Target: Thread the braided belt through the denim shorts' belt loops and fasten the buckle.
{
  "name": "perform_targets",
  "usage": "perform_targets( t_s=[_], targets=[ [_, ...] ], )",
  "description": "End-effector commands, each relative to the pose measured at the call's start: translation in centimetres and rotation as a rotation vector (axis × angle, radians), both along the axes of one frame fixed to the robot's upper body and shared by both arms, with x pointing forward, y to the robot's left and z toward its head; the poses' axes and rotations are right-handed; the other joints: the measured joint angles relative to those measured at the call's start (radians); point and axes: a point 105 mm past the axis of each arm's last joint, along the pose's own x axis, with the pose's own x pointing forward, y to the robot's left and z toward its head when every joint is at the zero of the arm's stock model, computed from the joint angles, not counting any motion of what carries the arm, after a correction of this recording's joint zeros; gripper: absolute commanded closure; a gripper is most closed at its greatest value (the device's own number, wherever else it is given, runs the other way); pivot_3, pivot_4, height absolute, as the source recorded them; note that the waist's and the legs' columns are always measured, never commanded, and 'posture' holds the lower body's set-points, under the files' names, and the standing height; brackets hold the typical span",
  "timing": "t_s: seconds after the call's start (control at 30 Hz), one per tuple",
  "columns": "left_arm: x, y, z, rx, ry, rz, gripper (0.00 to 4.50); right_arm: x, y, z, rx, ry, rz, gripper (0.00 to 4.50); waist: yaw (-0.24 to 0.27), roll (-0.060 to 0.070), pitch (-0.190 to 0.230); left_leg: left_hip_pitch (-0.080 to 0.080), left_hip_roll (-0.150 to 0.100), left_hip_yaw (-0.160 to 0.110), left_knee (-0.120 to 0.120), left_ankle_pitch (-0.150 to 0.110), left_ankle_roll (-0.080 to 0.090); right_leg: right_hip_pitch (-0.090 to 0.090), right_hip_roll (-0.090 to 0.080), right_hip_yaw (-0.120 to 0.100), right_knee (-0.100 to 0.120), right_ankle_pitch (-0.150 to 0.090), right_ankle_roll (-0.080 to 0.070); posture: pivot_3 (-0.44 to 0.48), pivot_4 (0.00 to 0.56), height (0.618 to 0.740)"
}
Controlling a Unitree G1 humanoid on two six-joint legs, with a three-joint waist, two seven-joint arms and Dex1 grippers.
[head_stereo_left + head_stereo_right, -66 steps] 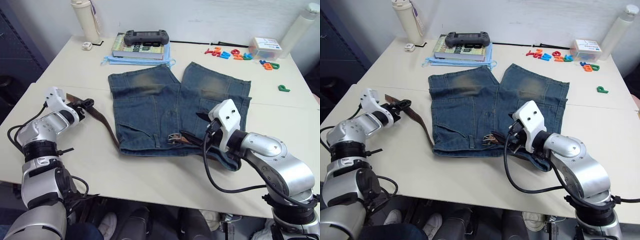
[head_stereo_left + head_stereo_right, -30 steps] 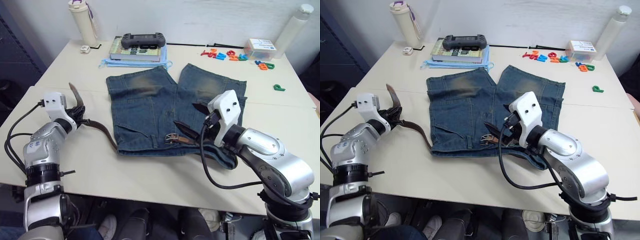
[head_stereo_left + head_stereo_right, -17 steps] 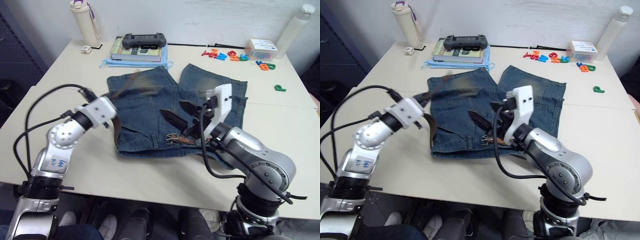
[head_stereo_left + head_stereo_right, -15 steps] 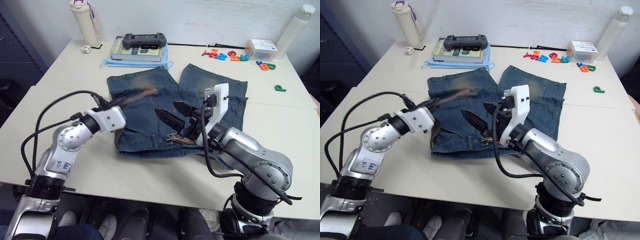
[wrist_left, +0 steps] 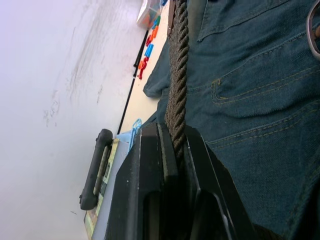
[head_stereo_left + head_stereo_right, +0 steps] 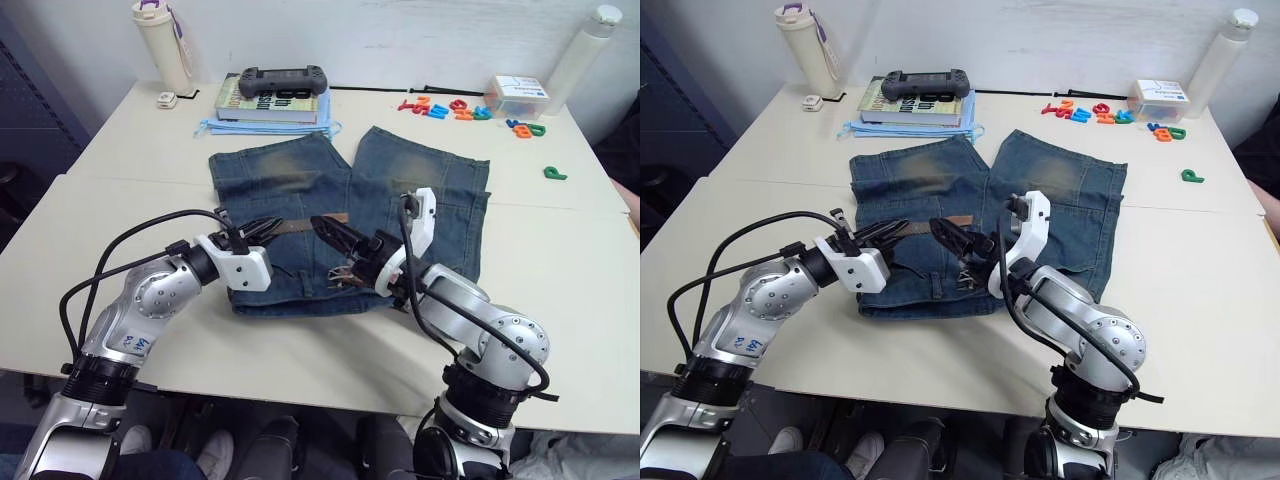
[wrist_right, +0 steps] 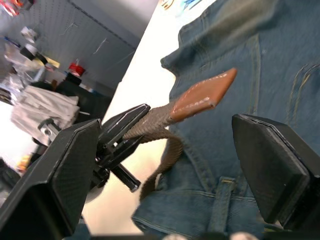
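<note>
Colored letters on table: green "P" legible.

The counter carries one pair of denim shorts, one braided belt, one game controller, one book, two tall bottles and one small clear box.

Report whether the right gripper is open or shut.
Open. In the right wrist view its two fingers stand wide apart around empty space, with the braided belt's tan tip between them but untouched; the left gripper is what clamps the belt.
</note>
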Motion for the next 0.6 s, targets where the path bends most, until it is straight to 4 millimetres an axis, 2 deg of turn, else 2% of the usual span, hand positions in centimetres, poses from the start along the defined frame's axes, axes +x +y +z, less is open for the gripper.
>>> perform_targets(
  t_s=[0.03,0.3,0.4,0.6],
  targets=[
    [-0.4,0.4,1.3,-0.024,-0.051,0.000,4.49,-0.5,0.7,0.8,0.093,0.017,0.034,0.00,-0.001,0.000,0.000,0.000,0.000,0.000,0.000,0.000,0.000,-0.001,0.001,0.002,0.001,0.000,0.000,0.000,0.150,0.667],
    [-1.1,-0.3,0.5,0.023,-0.037,-0.057,4.49,0.0,0.4,2.0,0.186,0.045,0.032,0.00,-0.002,0.000,0.000,-0.002,0.000,0.005,0.000,0.000,0.000,-0.011,0.006,0.014,0.008,0.000,0.000,0.000,0.150,0.667],
    [-1.2,-0.4,0.6,0.019,-0.040,-0.062,4.50,0.1,0.2,2.0,0.191,0.049,0.029,0.88,-0.002,0.000,0.000,-0.002,0.000,0.007,0.001,0.000,0.000,-0.011,0.009,0.015,0.008,0.000,0.000,0.000,0.150,0.667],
    [-1.3,-0.6,1.2,-0.002,-0.059,-0.076,4.50,0.1,0.3,1.8,0.174,0.054,0.033,3.90,-0.003,0.000,0.000,-0.002,0.001,0.007,0.001,0.000,0.000,-0.012,0.010,0.018,0.008,0.000,0.000,0.000,0.150,0.667]
  ],
)
